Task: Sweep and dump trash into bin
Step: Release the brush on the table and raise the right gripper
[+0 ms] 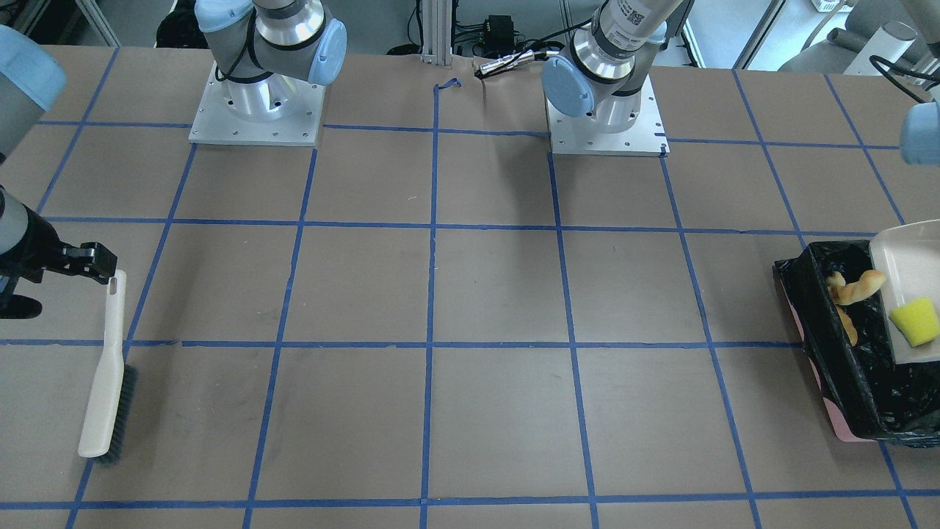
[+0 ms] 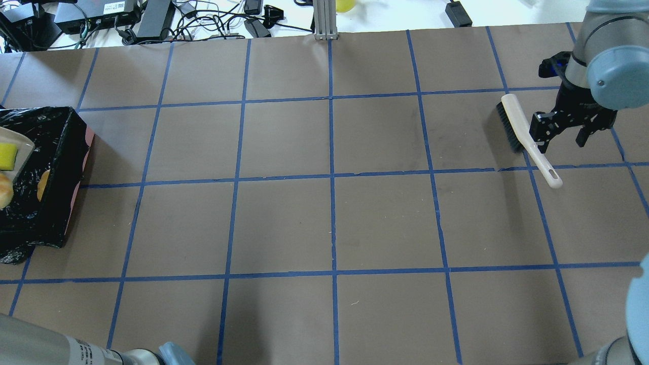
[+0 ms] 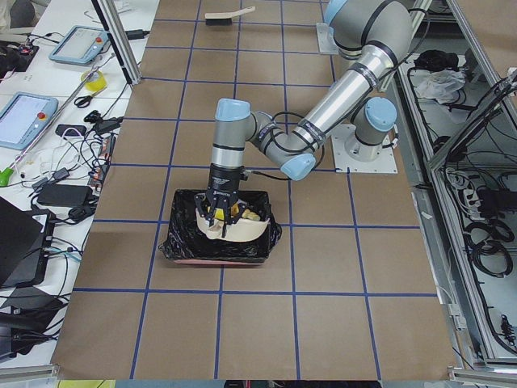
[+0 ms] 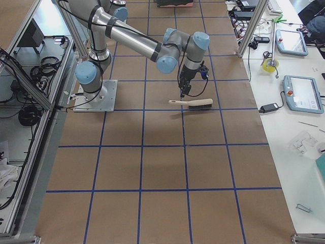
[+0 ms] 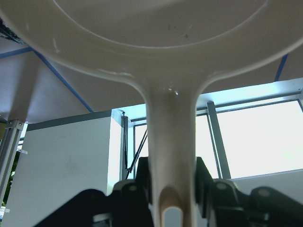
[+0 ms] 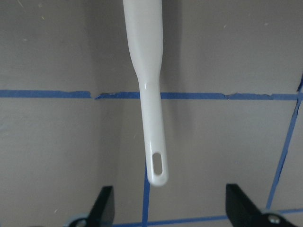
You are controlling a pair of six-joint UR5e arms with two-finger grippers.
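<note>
The bin (image 1: 859,411), pink-sided with a black bag, stands at the table's end on my left. My left gripper (image 5: 171,175) is shut on the handle of the beige dustpan (image 1: 907,272) and holds it tilted over the bin. The yellow sponge wedge (image 1: 914,321) lies on the pan. The tan croissant (image 1: 855,288) hangs at the pan's lip over the bag. The golden-brown lump (image 1: 848,327) lies inside the bin. My right gripper (image 2: 560,134) is open, just above the handle of the cream brush (image 2: 522,132), which lies on the table.
The two arm bases (image 1: 257,110) (image 1: 608,125) stand at the robot's edge of the table. Cables and power boxes (image 2: 152,20) lie beyond the far edge. Blue tape lines grid the brown tabletop (image 2: 329,223).
</note>
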